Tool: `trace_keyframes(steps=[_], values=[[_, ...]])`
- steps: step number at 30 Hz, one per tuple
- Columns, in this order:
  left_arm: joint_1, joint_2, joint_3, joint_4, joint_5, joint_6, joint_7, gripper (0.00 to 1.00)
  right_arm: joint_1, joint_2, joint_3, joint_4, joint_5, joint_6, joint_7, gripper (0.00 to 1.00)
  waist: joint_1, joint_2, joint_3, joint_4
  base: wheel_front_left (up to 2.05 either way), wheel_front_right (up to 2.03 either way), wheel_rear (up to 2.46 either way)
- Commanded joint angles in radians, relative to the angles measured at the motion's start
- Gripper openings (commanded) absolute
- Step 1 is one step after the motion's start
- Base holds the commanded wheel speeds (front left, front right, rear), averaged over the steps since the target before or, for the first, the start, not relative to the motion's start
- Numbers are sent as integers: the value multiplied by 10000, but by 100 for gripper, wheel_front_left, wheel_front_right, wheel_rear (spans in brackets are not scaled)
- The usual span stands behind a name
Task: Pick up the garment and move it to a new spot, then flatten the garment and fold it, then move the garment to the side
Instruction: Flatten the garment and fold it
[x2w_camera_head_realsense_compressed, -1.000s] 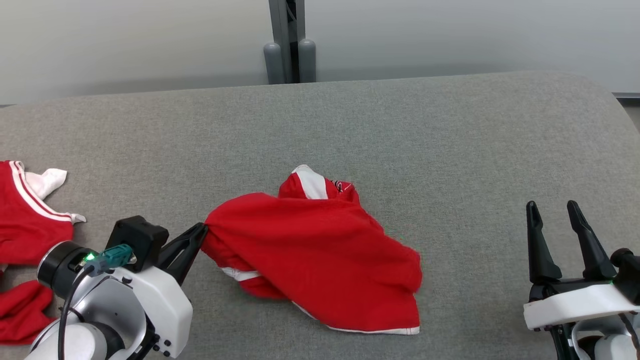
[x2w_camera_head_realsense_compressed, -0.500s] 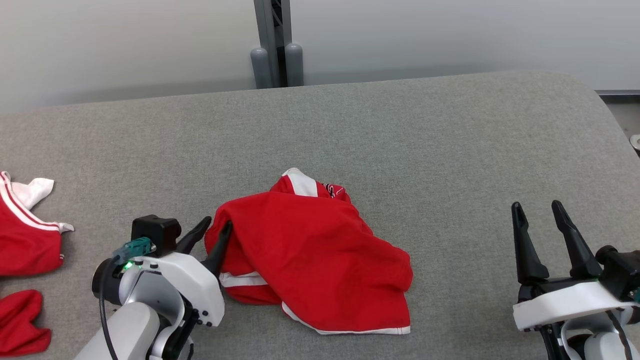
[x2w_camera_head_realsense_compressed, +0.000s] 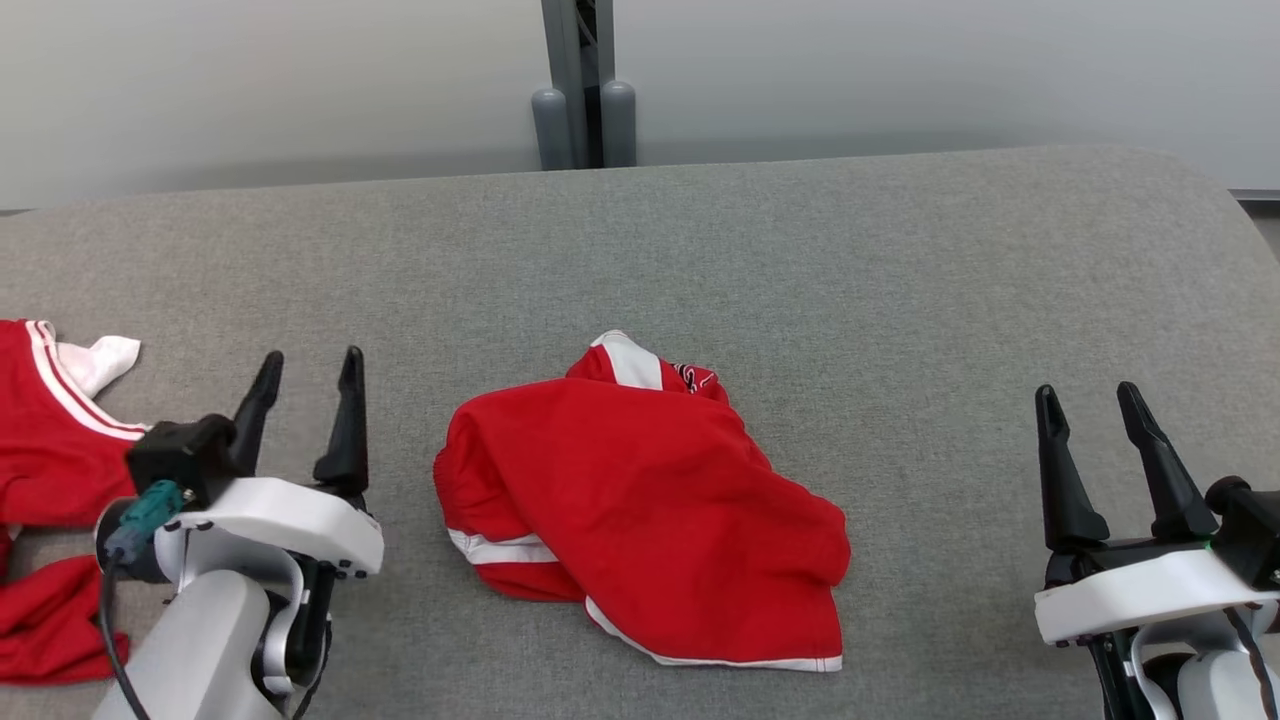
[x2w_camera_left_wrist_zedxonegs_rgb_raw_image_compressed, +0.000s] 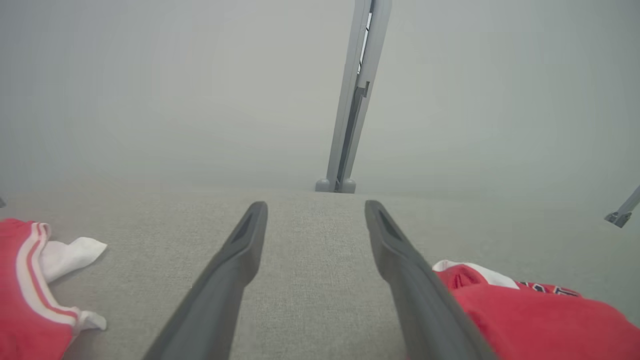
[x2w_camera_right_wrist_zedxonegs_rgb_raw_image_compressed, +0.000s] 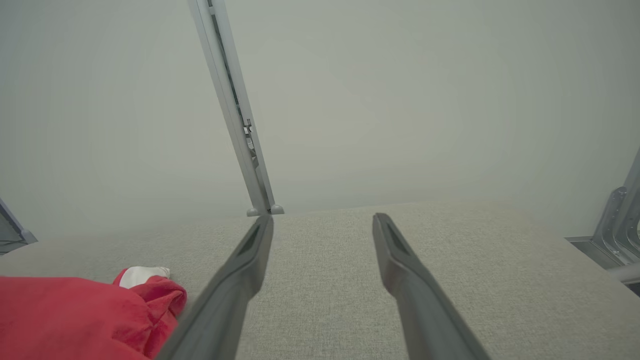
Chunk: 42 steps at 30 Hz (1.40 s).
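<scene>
Red garment (x2w_camera_head_realsense_compressed: 650, 510) lies crumpled, its black print (x2w_camera_head_realsense_compressed: 694, 375) unreadable.

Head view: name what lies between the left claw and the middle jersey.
Bare grey surface between the left claw and the jersey, seen in the head view.

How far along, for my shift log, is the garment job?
Done, apparently: the move. The garment lies crumpled on the grey table, released by the left gripper, now open, which pinched its edge a second ago. In hand: nothing; the right gripper is open too. Left: flattening, folding, moving it aside.
</scene>
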Motion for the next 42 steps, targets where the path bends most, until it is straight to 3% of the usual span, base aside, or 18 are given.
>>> trace_keyframes(steps=[1,8,12,17,26,42], values=[[-21,20,340,-243,213,77,-85,100,-123,-58,-59,-72,-75,23,-52,100,-1,0,-19,107,0,0,0],[741,-425,2059,-2413,2078,16,-97,100,-177,-63,119,-91,-260,23,-47,100,-1,0,-70,243,0,0,0],[1551,-612,2238,-3267,3208,105,-94,100,-80,-57,276,-43,-343,23,-4,100,-1,0,-209,229,0,0,0],[2280,-683,2252,-3713,3799,173,-95,100,42,-60,402,18,-394,23,56,100,-1,0,-355,203,0,0,0],[3194,-799,2308,-3568,4167,228,-96,100,674,-58,484,-6,-432,23,134,100,-1,0,-668,233,0,0,0],[3323,-809,2226,-3028,4339,17,-97,100,1156,-147,1157,-80,-687,24,562,100,-1,0,-997,224,0,0,0]])
